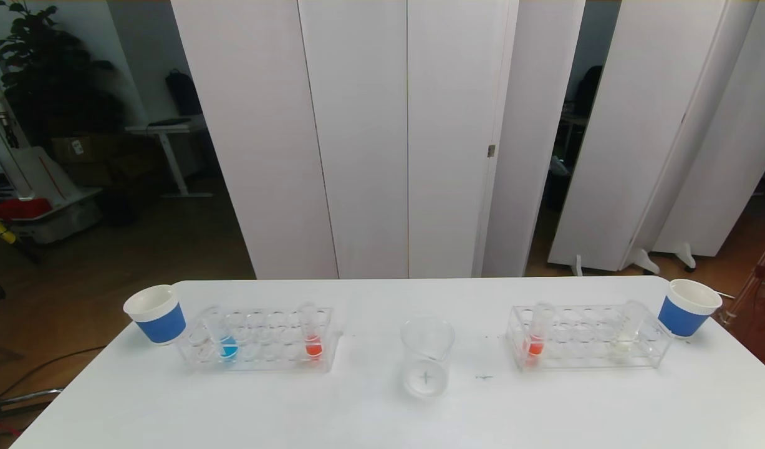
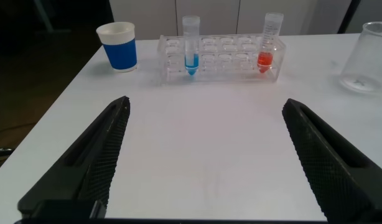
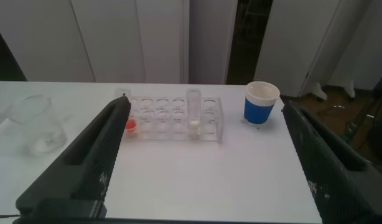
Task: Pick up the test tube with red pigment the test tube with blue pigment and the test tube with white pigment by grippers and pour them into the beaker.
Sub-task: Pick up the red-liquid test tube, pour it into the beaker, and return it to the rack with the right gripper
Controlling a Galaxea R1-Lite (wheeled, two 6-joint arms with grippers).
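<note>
- The beaker (image 1: 426, 357) stands upright near the middle of the white worktop (image 1: 370, 418), between two clear racks, with a small cross mark at its base.
- The left rack (image 1: 260, 340) holds the test tube with blue pigment (image 1: 223, 340) towards its left end and a test tube with red pigment (image 1: 312, 338) towards its right end; both lean a little.
- A blue paper cup (image 1: 156, 313) sits just beside the left rack's outer end.
- The right rack (image 1: 588, 346) holds a second red tube (image 1: 537, 340) near its left end and the test tube with white pigment (image 1: 627, 330) near its right end, tilted.
- Another blue cup (image 1: 688, 307) stands near the worktop's far right corner, just beside that rack.
- The left claw (image 2: 203, 162) hangs over bare worktop, facing the left rack and well apart from it, fingers spread wide with nothing between them.
- The right claw (image 3: 203, 162) is likewise spread wide and holds nothing, over the worktop, facing the right rack and apart from it.
</note>
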